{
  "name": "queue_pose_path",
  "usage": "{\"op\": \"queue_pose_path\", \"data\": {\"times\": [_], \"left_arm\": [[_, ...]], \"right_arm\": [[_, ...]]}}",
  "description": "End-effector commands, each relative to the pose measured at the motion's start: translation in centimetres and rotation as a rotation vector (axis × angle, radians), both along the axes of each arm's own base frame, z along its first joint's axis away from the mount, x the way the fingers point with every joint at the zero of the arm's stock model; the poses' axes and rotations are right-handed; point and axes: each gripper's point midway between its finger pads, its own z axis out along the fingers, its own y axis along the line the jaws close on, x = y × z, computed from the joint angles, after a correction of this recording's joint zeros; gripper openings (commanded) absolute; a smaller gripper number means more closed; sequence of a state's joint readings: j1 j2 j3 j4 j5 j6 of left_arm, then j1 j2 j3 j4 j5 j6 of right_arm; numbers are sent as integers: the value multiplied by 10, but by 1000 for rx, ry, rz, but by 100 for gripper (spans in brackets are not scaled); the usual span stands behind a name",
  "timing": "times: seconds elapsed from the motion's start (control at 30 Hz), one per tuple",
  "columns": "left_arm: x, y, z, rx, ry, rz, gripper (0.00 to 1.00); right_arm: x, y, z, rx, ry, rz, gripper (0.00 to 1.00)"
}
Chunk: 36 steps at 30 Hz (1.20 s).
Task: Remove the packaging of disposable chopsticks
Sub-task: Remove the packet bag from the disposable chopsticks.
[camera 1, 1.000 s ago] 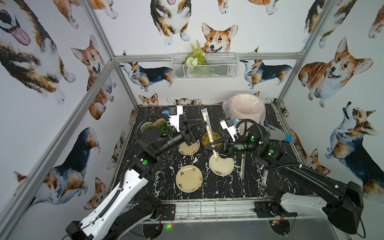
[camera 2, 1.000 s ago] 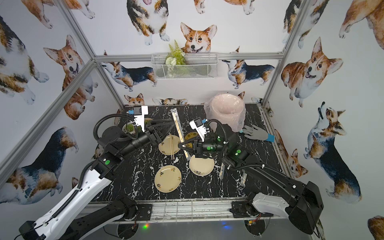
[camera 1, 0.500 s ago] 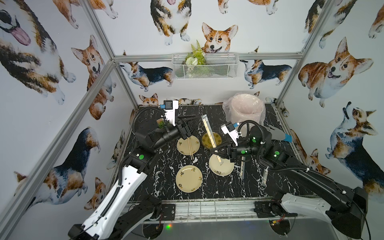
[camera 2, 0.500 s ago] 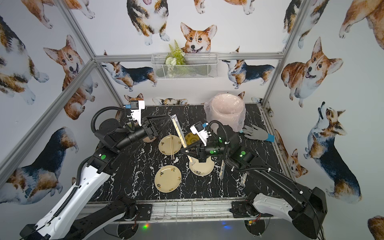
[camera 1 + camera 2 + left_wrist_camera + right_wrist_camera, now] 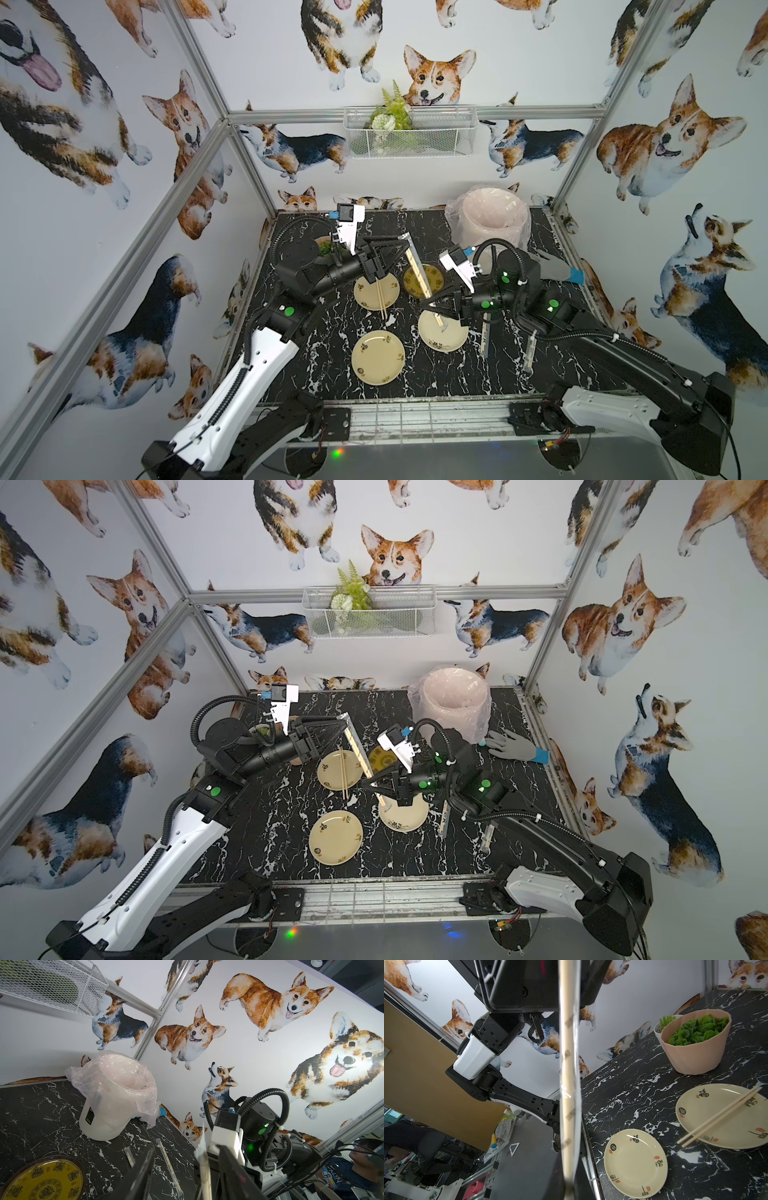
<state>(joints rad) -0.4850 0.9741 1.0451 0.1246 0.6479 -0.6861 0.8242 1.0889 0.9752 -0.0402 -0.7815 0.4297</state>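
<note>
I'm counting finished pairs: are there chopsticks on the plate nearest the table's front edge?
No, the front plate holds nothing; the bare chopsticks lie across the plate behind it.

Around the middle of the table (image 5: 324, 374) lie the first plate (image 5: 363, 289) at 10 o'clock, loose chopsticks (image 5: 379, 295) across it, the second plate (image 5: 434, 276) at 12, the third plate (image 5: 446, 343) at 4, and the fourth plate (image 5: 377, 357) at 7. A raised sleeve (image 5: 417, 270) slants above the second and third. Farther out: plant pots (image 5: 327, 248) at 10, bin (image 5: 486, 224) at 1, glove (image 5: 555, 270) at 3, inner sleeve (image 5: 484, 337) and outer sleeve (image 5: 530, 353) at 4.
</note>
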Motion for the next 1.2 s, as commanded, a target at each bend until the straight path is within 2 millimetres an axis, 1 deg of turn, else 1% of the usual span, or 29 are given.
{"op": "queue_pose_path", "data": {"times": [0.0,0.07,0.13,0.4,0.47,0.5,0.53,0.57,0.6,0.63,0.7,0.77,0.93,1.0,1.03,1.17], "left_arm": [[-5,-2,10,-27,-37,-31,50],[-6,-1,11,-23,-46,-23,47],[-5,0,12,-17,-51,-15,42],[-1,-2,11,-8,-48,-14,13],[-1,-2,10,-7,-44,-14,6],[-1,-2,10,-7,-45,-15,5],[-1,-2,10,-5,-44,-16,5],[-1,-3,9,-2,-42,-17,12],[0,-3,8,2,-37,-18,27],[0,-4,7,6,-34,-20,32],[-1,-5,6,11,-35,-31,32],[-2,-5,5,13,-34,-36,26],[-5,-5,5,17,-40,-49,25],[-5,-5,5,17,-40,-51,18],[-6,-5,5,17,-41,-53,16],[-6,-7,5,20,-41,-62,19]], "right_arm": [[-5,0,-1,-4,-13,32,0],[-6,0,-2,-6,-8,38,0],[-8,-1,-4,-8,-1,46,0],[-14,-3,-11,-33,16,72,0],[-14,-4,-14,-43,19,72,0],[-15,-4,-14,-44,19,72,0],[-15,-5,-15,-46,16,68,0],[-14,-6,-14,-45,12,61,0],[-14,-6,-14,-44,11,57,0],[-14,-6,-13,-41,11,55,0],[-13,-6,-12,-36,5,53,0],[-13,-6,-12,-37,6,52,0],[-12,-5,-11,-38,10,49,0],[-12,-6,-11,-36,9,46,0],[-12,-5,-11,-36,9,47,0],[-11,-6,-11,-38,9,39,0]]}}
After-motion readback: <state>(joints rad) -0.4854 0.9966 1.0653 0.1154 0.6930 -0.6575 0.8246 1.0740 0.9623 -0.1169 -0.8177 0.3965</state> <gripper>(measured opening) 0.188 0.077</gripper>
